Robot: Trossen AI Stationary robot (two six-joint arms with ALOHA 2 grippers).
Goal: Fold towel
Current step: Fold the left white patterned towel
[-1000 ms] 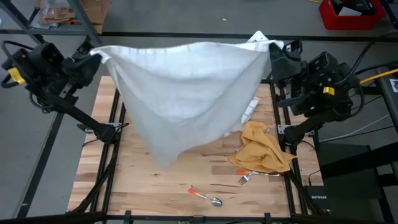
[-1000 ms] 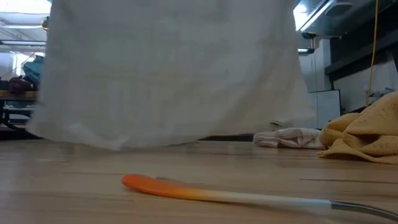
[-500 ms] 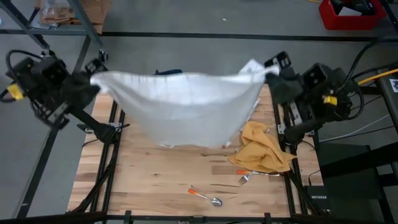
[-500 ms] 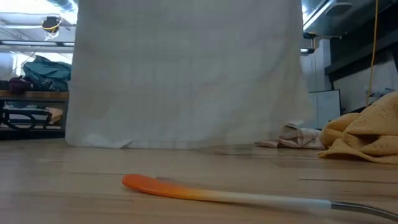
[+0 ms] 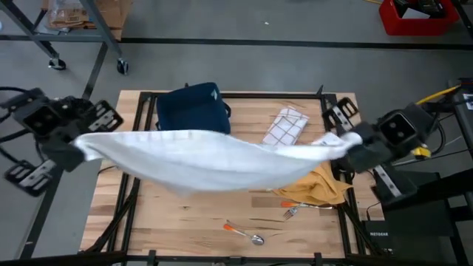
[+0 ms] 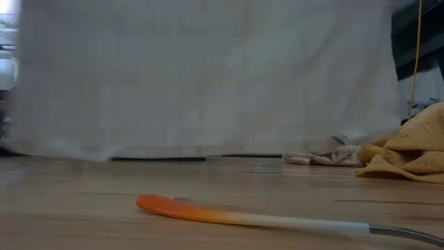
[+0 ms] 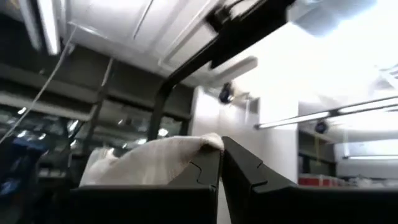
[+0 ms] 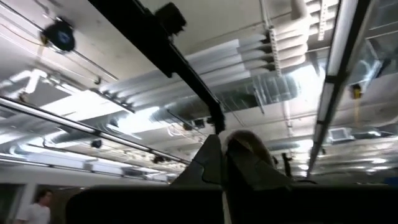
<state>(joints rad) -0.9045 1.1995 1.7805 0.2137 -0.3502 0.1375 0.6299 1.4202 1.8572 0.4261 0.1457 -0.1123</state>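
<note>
While the white towel hangs stretched above the table, the left gripper and right gripper each pinch one of its upper corners. Behind it lie a navy bag and a checked cloth. A mustard cloth, fork and orange-handled spoon lie beside and before its hem.

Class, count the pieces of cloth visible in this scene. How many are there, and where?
3: a white towel stretched between both arms, a checked cloth beside the navy bag at the far edge, and a mustard cloth at right. The towel may hide others.
</note>
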